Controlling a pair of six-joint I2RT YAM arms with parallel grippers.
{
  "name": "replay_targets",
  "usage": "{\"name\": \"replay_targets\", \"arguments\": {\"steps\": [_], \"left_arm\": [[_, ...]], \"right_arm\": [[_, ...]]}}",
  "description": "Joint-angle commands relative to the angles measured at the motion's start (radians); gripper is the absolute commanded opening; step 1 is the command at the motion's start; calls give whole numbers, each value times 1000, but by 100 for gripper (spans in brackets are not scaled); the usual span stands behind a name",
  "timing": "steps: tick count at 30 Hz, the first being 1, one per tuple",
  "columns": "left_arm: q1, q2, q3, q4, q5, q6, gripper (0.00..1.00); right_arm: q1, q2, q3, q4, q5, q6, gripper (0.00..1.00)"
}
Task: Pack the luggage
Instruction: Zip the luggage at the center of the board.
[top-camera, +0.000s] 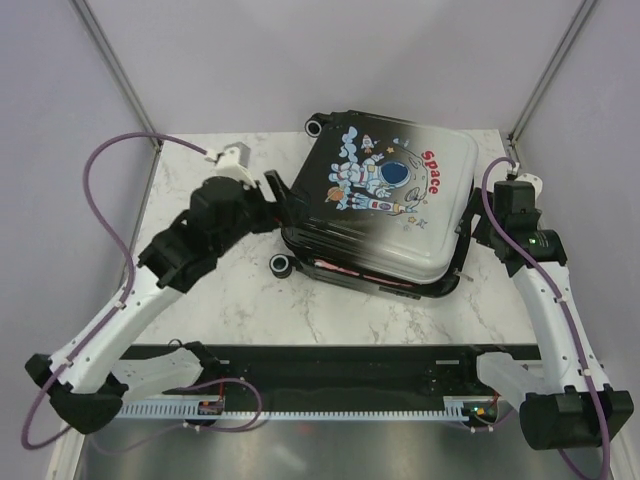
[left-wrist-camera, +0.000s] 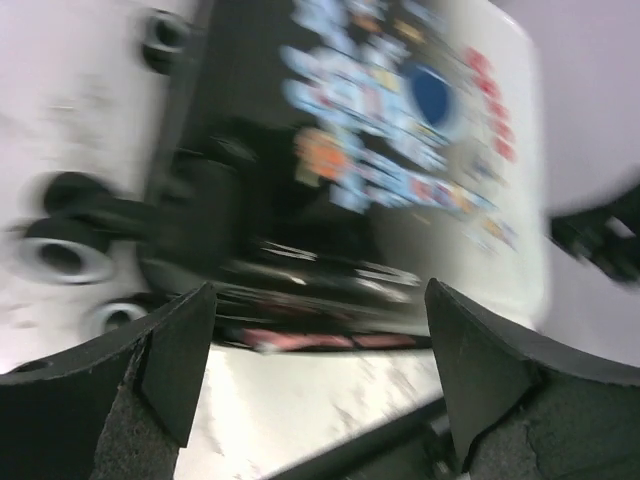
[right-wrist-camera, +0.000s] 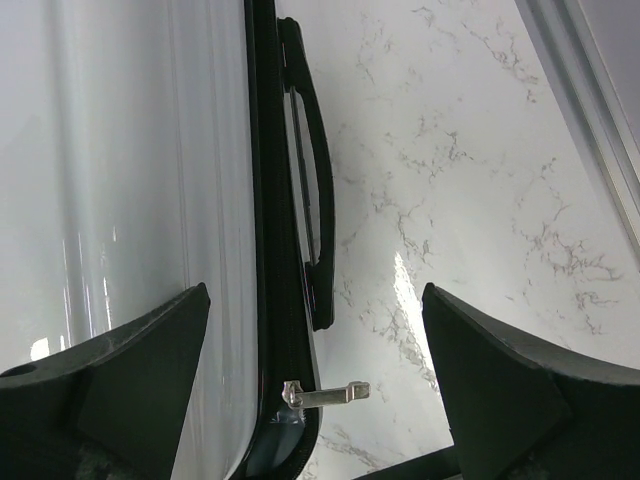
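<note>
The luggage is judged stiff, slick and probably light; best grabbed by its side handle. Left tool and right tool are both spread wide, nothing held.

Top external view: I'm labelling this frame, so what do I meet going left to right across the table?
left end effector → luggage → right end effector
</note>
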Motion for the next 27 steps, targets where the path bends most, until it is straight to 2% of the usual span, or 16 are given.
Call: {"name": "replay_targets", "arguments": {"steps": [1,4,7,13,19,27], "left_arm": [[312,-28,-27,-96,131,82,91],[512,39,-2,-95,314,132,89],[610,130,28,-110,454,134,86],[614,243,93,-139,509,185,85],[614,322,87,-142,569,205,84],[614,366,35,-37,618,310,85]], "right_arm": [[12,-16,-1,24,-104,28,95],[12,-27,8,23,-108,18,96],[12,-34,13,17,-102,4,96],[12,-37,4,12,-105,2,96],[12,-37,4,12,-111,-2,96],[12,-31,-7,14,-131,-13,95]]}}
